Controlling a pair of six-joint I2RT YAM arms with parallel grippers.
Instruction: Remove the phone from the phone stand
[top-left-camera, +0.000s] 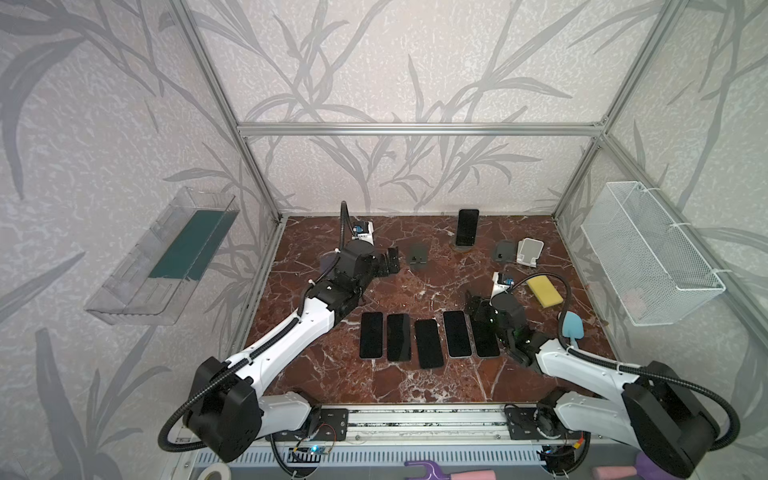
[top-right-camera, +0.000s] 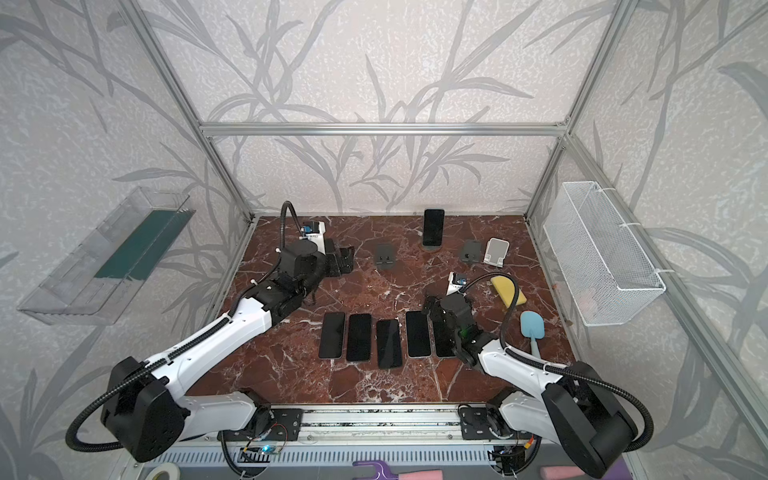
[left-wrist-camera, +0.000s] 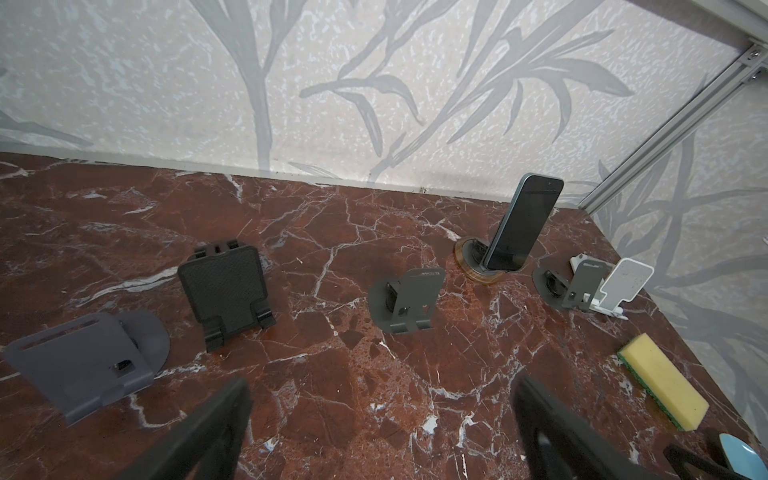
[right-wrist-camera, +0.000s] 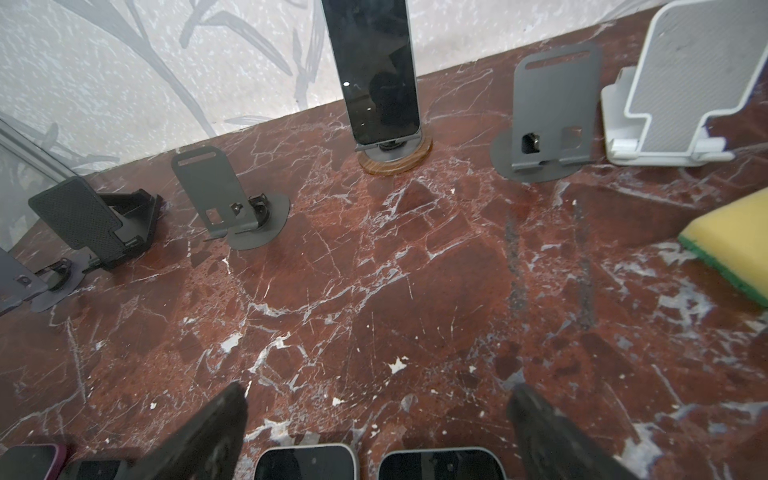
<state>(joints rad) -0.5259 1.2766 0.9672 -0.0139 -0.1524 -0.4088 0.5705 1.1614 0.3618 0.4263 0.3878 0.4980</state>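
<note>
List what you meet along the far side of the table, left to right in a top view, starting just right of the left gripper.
From there: dark grey stand → phone upright on its round-based stand → second dark grey stand → white stand → white wire basket on the side wall.

phone (right-wrist-camera: 376, 83): top cut off by right wrist view's edge
flat phones (right-wrist-camera: 305, 461): only ends show there
last flat phone (top-left-camera: 485, 345): partly behind right arm (top-left-camera: 582, 365)
spatula (left-wrist-camera: 736, 454): out of view there
</note>
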